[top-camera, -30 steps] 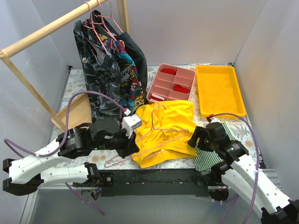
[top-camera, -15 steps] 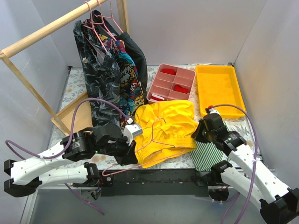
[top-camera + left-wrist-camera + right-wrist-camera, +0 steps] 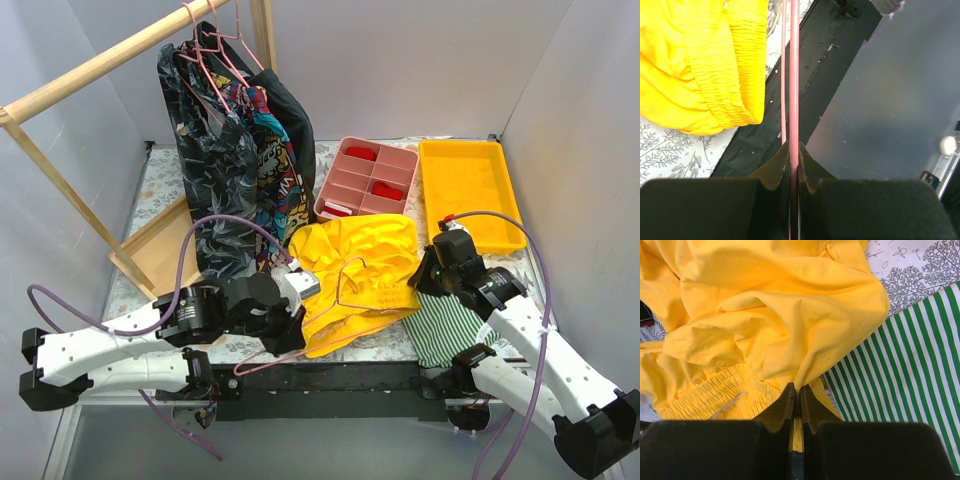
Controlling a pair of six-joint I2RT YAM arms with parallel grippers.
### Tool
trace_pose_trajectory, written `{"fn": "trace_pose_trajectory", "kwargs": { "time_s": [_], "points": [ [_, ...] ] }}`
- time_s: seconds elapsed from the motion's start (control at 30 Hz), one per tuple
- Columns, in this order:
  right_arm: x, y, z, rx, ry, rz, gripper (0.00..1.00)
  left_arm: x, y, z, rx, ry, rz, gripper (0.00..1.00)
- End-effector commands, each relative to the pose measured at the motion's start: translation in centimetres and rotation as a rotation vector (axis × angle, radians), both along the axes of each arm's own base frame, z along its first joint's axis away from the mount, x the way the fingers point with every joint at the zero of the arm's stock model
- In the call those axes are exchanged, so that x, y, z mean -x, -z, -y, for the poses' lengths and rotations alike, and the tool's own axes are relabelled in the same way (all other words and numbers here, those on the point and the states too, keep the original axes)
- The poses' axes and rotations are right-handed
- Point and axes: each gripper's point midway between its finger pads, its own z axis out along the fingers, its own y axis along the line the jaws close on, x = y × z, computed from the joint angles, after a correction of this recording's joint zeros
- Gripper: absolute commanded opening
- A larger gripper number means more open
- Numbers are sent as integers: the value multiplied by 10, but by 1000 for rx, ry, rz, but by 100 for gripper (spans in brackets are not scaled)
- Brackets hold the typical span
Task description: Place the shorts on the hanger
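The yellow shorts (image 3: pixel 358 270) lie bunched on the table between my two arms, also in the right wrist view (image 3: pixel 770 315) and the left wrist view (image 3: pixel 695 60). The pink wire hanger (image 3: pixel 350 290) rests across them, its hook near the middle of the cloth. My left gripper (image 3: pixel 290 338) is shut on the hanger's lower bar (image 3: pixel 794 90) at the table's near edge. My right gripper (image 3: pixel 422 275) is shut on a fold of the shorts' right edge (image 3: pixel 799 390), next to the striped cloth.
A green-and-white striped cloth (image 3: pixel 455 325) lies under my right arm. A pink divided box (image 3: pixel 365 180) and a yellow tray (image 3: pixel 468 195) stand behind. Dark patterned garments (image 3: pixel 235 160) hang on pink hangers from a wooden rail (image 3: pixel 110 55) at the back left.
My right gripper has closed on the shorts' right edge and pulled back and up a little. My left arm has lowered the hanger, slightly toward the table's near edge.
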Motion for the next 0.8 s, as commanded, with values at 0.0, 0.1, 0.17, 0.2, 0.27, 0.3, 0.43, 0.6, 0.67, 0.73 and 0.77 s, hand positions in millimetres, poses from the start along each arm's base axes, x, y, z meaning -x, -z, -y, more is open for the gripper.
{"fn": "trace_pose_trajectory", "kwargs": {
  "time_s": [0.0, 0.1, 0.17, 0.2, 0.27, 0.3, 0.43, 0.6, 0.67, 0.73, 0.77],
  "points": [
    [-12, -28, -8, -48, 30, 42, 1, -5, 2, 16, 6, -15, 94, 0],
    [-14, -31, -8, -49, 46, 27, 1, -8, 7, 20, -34, -55, 148, 0],
    [-14, -32, -7, -42, 54, 19, 1, -16, 2, 20, -36, -121, 226, 0],
    [-14, -31, -6, -38, 62, 13, 1, -19, 0, 19, -36, -142, 249, 0],
    [-13, -29, -4, -28, 72, 7, 1, -30, -7, 15, -36, -221, 306, 0],
    [-13, -29, -3, -26, 74, 5, 1, -31, -8, 14, -34, -222, 314, 0],
    [-12, -24, 3, 1, 93, -5, 1, -25, -17, 18, -4, -186, 303, 0],
    [-11, -21, 3, 8, 98, -16, 1, -29, -12, 15, -25, -214, 319, 0],
    [-11, -20, 4, 13, 97, -20, 1, -31, -12, 13, -27, -225, 325, 0],
    [-10, -18, 5, 18, 99, -30, 1, -37, -18, 11, -15, -260, 345, 0],
    [-9, -17, 5, 19, 97, -33, 1, -39, -20, 11, -12, -276, 352, 0]
  ]
}}
